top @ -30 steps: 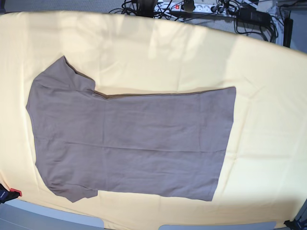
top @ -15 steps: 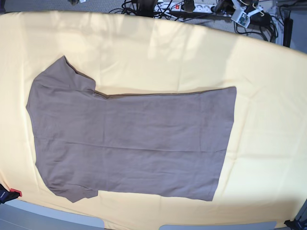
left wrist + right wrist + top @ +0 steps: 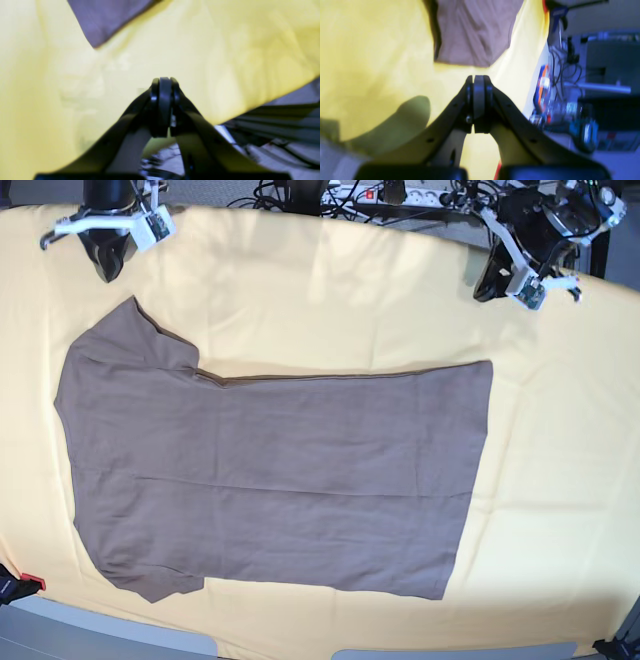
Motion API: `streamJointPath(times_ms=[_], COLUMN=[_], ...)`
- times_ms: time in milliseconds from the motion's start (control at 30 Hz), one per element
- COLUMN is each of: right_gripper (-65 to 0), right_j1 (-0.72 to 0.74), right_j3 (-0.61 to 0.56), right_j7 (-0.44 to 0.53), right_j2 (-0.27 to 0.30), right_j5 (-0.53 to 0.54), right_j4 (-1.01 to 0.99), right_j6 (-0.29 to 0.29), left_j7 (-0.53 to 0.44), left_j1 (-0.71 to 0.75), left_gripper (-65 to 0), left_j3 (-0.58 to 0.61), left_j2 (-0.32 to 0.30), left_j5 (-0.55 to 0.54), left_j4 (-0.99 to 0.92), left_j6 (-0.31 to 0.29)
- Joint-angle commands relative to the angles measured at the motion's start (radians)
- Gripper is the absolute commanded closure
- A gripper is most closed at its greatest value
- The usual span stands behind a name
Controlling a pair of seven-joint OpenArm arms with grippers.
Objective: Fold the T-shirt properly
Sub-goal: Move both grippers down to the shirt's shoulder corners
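A: What is hard to see here?

B: Both wrist views are blurred. In the left wrist view only one corner of the T-shirt [image 3: 110,17] shows, at 11 o'clock, cut off by the top edge. In the right wrist view one sleeve end shows at 12 o'clock, also cut off.

A: And the whole T-shirt?

B: In the base view the T-shirt [image 3: 270,470] lies flat in the middle of the surface [image 3: 560,480], soft taupe fabric with light creases, collar end toward 9 o'clock and hem toward 3 o'clock. The surface is covered by a pale yellow cloth (smooth, with some faint wrinkles).

A: The pincers?

B: The left pincer [image 3: 487,283] hangs at 2 o'clock and the right pincer [image 3: 108,265] at 10 o'clock. Each has its black curved fingers pressed together on nothing, apart from the T-shirt. Cables [image 3: 330,195] lie beyond the far edge.
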Motion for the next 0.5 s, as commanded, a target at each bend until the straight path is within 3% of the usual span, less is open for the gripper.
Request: streamJointPath(times_ms=[0,167,300,367,467], right_gripper=[0.0,0.0,0.0,-0.6,-15.9], right_j1=[0.019,0.097,0.133,0.137,0.137], right_j3=[0.021,0.114,0.165,0.178,0.177], right_j7=[0.032,0.115,0.142,0.156,0.158], right_j2=[0.026,0.055,0.055,0.055,0.055], right_j5=[0.024,0.243,0.359,0.393,0.395], right_j4=[0.015,0.015,0.015,0.015,0.015], right_j6=[0.018,0.241,0.315,0.339,0.372], left_j7=[-0.037,-0.161,-0.260,-0.263,-0.263], left_j1=[-0.021,-0.113,-0.177,-0.218,-0.283], left_gripper=[0.0,0.0,-0.7,-9.8,-27.0], left_j3=[-0.007,-0.007,0.002,0.028,0.106], left_j2=[-0.031,-0.166,-0.277,-0.328,-0.391], left_j5=[-0.005,0.089,0.098,0.098,0.148], left_j4=[0.016,0.013,-0.020,-0.039,-0.078], left_j6=[-0.008,-0.072,-0.167,-0.188,-0.188])
